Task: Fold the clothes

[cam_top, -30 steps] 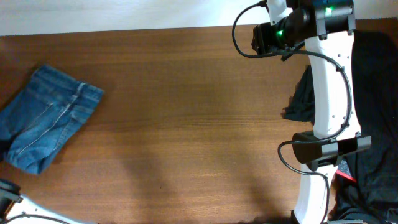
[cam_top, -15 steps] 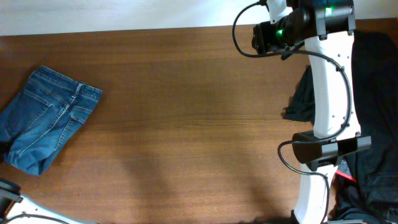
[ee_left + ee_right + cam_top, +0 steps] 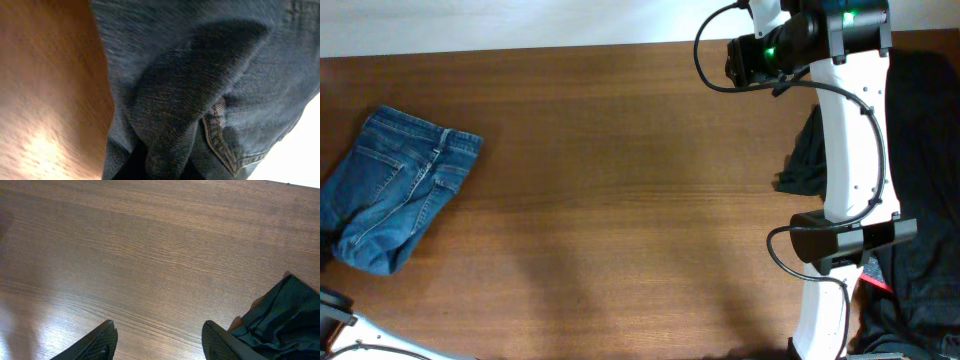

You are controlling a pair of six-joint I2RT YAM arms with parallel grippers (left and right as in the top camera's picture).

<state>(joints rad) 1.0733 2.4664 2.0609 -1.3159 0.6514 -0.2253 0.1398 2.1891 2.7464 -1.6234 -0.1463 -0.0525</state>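
One jeans bundle lies well apart from spread right jaws.

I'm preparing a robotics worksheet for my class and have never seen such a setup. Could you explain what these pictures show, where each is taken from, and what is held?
This is a two-armed robot at a wooden table. One picture looks down from above: the white right arm stands at the right, folded-over blue jeans lie at the left, and dark clothing is heaped at the far right. The other two come from cameras on the wrists. The left one is so close that denim nearly fills it, and the left gripper is holding the jeans. The right one shows the right gripper, its two fingers apart over bare wood, holding nothing, with dark clothing beside it.
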